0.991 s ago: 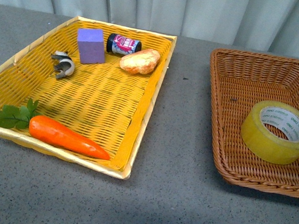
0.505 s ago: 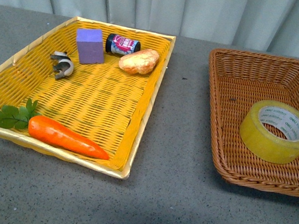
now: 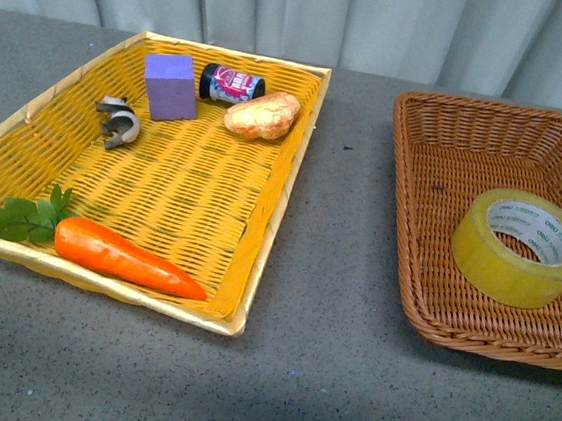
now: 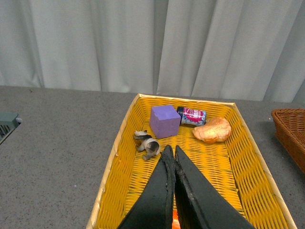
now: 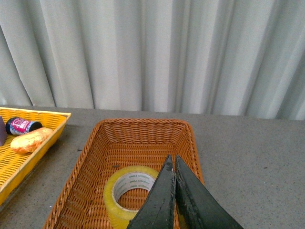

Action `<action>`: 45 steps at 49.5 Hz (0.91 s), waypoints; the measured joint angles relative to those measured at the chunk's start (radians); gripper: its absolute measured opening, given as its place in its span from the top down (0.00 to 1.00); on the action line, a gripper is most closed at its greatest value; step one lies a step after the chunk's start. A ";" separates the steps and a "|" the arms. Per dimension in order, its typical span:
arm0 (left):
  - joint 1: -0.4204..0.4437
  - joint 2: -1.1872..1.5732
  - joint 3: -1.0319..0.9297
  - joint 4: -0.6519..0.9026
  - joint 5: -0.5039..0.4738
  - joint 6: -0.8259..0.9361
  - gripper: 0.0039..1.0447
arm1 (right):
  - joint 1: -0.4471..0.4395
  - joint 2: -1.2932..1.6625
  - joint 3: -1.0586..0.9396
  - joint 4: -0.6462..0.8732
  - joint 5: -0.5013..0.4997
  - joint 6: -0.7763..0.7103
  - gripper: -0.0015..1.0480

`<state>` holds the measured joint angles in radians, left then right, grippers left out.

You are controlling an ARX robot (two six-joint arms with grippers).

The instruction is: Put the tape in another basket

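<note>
The tape [image 3: 521, 247], a wide yellowish roll with a white printed core, lies flat in the brown wicker basket [image 3: 434, 186] at the right. It also shows in the right wrist view [image 5: 127, 192], inside the basket [image 5: 138, 136]. My right gripper [image 5: 172, 163] is shut and empty, held in front of the brown basket. My left gripper [image 4: 171, 152] is shut and empty in front of the yellow basket [image 4: 119, 157]. Neither arm shows in the front view.
The yellow basket [image 3: 183, 190] at the left holds a purple block [image 3: 169, 85], a dark jar [image 3: 232, 84], a bread piece [image 3: 262, 114], a grey metal clip [image 3: 119, 120] and a carrot [image 3: 121, 254]. Grey tabletop lies between the baskets. A curtain hangs behind.
The front view has shifted very slightly; the tape and the other objects lie where they were.
</note>
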<state>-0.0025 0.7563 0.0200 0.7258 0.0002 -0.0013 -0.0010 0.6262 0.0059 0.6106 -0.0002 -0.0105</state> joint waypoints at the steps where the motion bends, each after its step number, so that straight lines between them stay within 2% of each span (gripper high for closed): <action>1: 0.000 -0.014 0.000 -0.013 0.000 0.000 0.96 | 0.000 -0.014 -0.001 -0.013 0.000 0.000 0.99; 30: 0.000 -0.383 -0.002 -0.350 0.000 0.000 0.96 | 0.000 -0.326 -0.001 -0.307 0.000 0.000 0.99; 45: 0.000 -0.499 -0.002 -0.465 0.000 0.000 0.96 | 0.000 -0.420 -0.001 -0.401 0.000 0.000 0.99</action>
<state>-0.0025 0.2569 0.0185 0.2611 -0.0002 -0.0013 -0.0010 0.2062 0.0048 0.2100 -0.0006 -0.0105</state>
